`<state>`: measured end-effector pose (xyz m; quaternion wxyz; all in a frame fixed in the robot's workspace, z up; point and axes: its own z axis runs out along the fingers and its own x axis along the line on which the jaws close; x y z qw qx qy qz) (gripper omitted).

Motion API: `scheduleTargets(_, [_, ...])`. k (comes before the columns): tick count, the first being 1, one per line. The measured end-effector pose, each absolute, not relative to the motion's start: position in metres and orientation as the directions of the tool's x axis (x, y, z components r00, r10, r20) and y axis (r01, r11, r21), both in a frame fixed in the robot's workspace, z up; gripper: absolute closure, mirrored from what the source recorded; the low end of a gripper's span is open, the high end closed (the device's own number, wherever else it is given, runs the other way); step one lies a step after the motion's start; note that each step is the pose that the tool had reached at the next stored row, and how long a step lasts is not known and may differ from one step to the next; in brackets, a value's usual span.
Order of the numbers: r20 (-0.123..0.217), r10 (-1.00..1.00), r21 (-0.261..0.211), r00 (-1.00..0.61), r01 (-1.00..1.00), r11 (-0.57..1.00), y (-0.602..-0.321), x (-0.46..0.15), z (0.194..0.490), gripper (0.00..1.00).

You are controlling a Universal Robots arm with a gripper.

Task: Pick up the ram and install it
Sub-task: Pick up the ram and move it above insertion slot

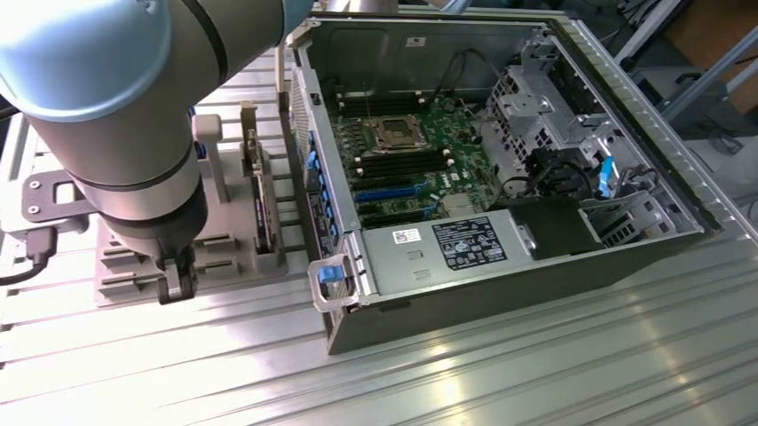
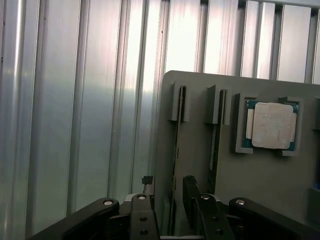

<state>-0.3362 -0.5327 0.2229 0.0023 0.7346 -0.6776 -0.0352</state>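
The ram (image 2: 175,135) is held on edge in a slot of the gray holder (image 2: 260,180), to the exterior view's left of the case (image 1: 498,288). It is straddled by the spread gripper (image 2: 168,182), seemingly untouched.

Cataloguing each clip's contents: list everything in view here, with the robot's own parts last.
ribbed aluminium tabletop: one, silver, under everything.
open metal computer case: one, grey, exterior view's right, green motherboard inside.
slotted plastic holder: one, grey, beside the case.
thin circuit board on edge: one, dark, holder slot.
second thin board: one, dark, neighbouring slot.
square metal-topped CPU chip: one, silver, holder recess.
robot arm: one, pale blue-grey, above the holder.
end effector: one, black, open, fingers either side of the first board.
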Motion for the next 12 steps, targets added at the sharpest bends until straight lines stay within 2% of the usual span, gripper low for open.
scheduleTargets(12, [-0.049,-0.996,0.051,0.079,-0.995,-0.082,-0.533,-0.336,0.211,0.64])
